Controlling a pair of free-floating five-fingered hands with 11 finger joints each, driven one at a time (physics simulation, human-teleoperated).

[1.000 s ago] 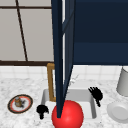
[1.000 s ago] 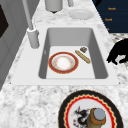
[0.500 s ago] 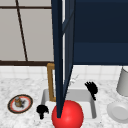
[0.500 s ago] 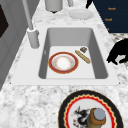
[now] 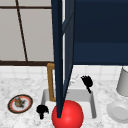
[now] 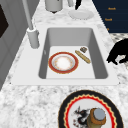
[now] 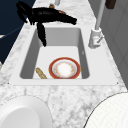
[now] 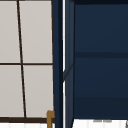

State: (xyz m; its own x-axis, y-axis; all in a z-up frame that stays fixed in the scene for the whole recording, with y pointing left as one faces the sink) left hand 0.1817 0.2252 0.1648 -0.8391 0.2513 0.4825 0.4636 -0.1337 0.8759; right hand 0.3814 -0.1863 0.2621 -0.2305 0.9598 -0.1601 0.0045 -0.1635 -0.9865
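- Right hand [image 5: 87, 81]: is moving up and to the left in the front view. It is leaving the counter at the right of the frame and now hanging over the back right corner of the sink [image 5: 94, 100]. Its fingers are spread straight and are holding nothing. In the left side view it is showing as a dark tip at the top edge [image 6: 78, 4], above the white plate [image 6: 80, 14].
- Left hand [image 5: 42, 110]: is staying where it was, at the lower left of the front view over the sink's front left corner. Its fingers are drooping loose and are empty. In the left side view it is hanging at the right edge [image 6: 117, 53], and in the right side view across the upper left [image 7: 50, 15].
- Red-rimmed plate [image 6: 63, 62]: is lying flat on the sink floor at mid-frame, untouched.
- Brown stick [image 6: 82, 56]: is lying just right of that plate, with a small brown piece [image 6: 83, 49] at its far end.
- Faucet [image 6: 33, 37]: is standing at the left of the basin.
- Decorated plate [image 5: 11, 103]: is sitting on the counter at the lower left and carrying a small jar [image 5: 18, 102].
- Cabinet door [image 5: 60, 62]: is standing open down the centre of the frame.
- Judgement: only the right hand is travelling, towards the basin, and nothing is yet being handled.
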